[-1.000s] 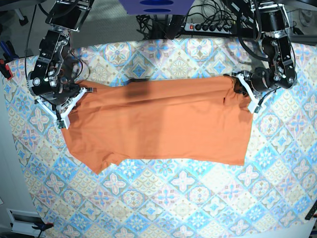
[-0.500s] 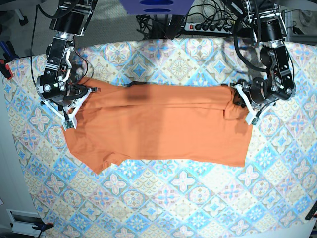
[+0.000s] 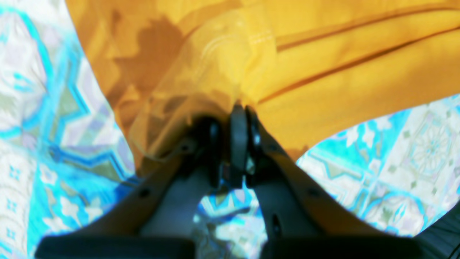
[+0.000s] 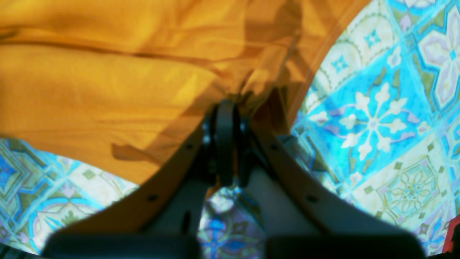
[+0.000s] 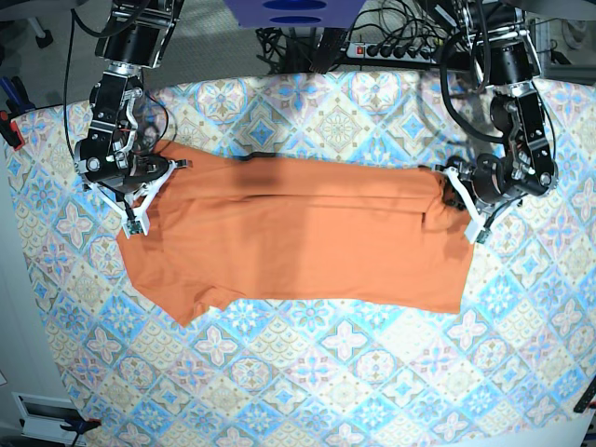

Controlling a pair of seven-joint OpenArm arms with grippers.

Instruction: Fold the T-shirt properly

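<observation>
The orange T-shirt [image 5: 298, 242] lies spread across the patterned cloth, its long side running left to right, with a sleeve [image 5: 177, 303] at the front left. My right gripper [image 5: 154, 191] is at the shirt's far left corner. In the right wrist view its jaws are pressed together on a pinch of orange fabric [image 4: 224, 106]. My left gripper [image 5: 458, 200] is at the far right corner. In the left wrist view its jaws are also shut on a bunched fold of the T-shirt [image 3: 239, 111]. A shallow crease [image 5: 307, 196] runs between the two grips.
The blue-pink-cream tiled cloth [image 5: 345, 372] covers the rectangular table. Behind the table's far edge are a power strip with cables [image 5: 391, 48] and a blue box [image 5: 293, 11]. Both arm bases rise at the far corners.
The right gripper has shifted toward the centre and the far side with the shirt corner. The left gripper has moved slightly toward the front. The shirt's far edge is pulled straighter between them.
</observation>
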